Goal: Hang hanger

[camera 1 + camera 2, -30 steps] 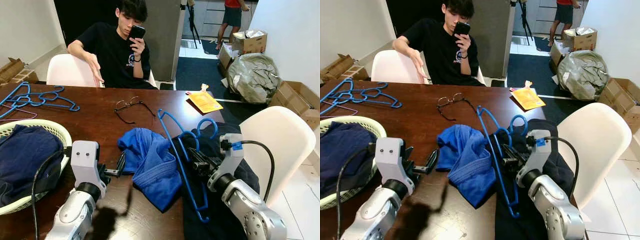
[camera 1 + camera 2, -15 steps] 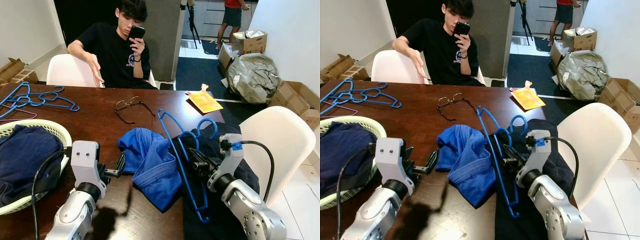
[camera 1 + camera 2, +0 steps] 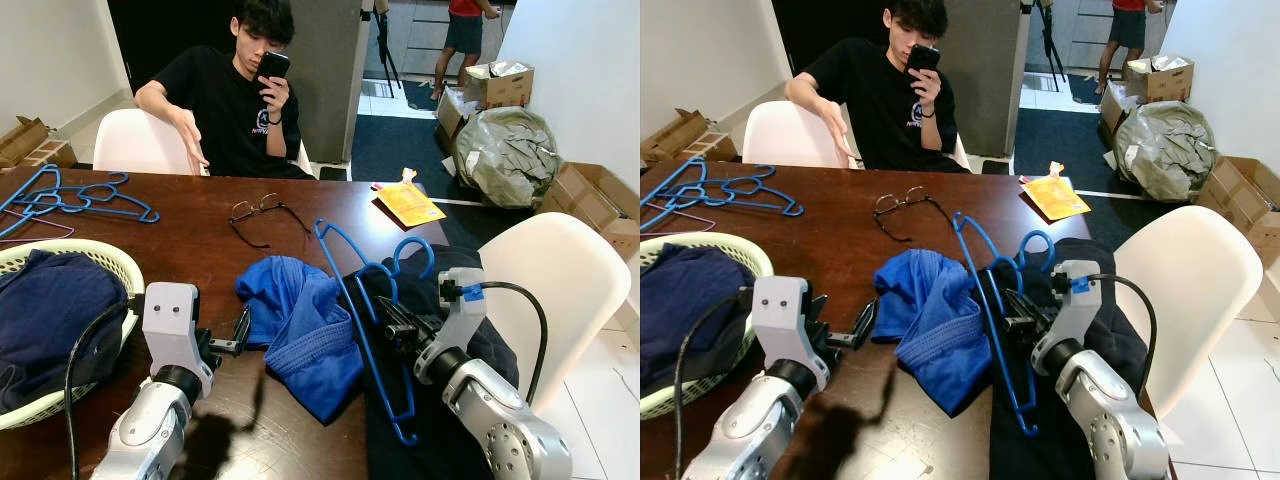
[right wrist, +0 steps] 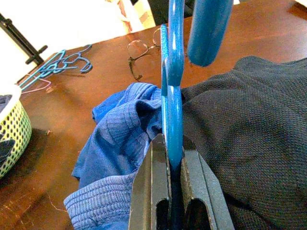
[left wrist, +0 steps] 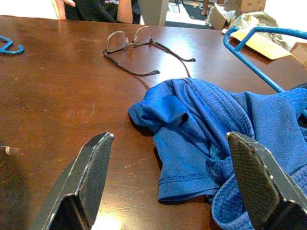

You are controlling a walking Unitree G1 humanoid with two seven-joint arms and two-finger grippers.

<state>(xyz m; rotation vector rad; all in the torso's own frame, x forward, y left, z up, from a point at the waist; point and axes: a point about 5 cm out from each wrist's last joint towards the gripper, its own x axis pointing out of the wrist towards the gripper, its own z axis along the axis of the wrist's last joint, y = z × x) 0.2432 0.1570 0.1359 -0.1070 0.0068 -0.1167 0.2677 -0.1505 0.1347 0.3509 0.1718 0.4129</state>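
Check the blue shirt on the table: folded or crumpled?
Crumpled. The blue knit shirt lies bunched in uneven folds on the dark wooden table, beside the blue plastic hanger.

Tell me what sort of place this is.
Probably a home dining area used for laundry: a dark wooden table with white chairs, a laundry basket of clothes, and cardboard boxes by the wall.
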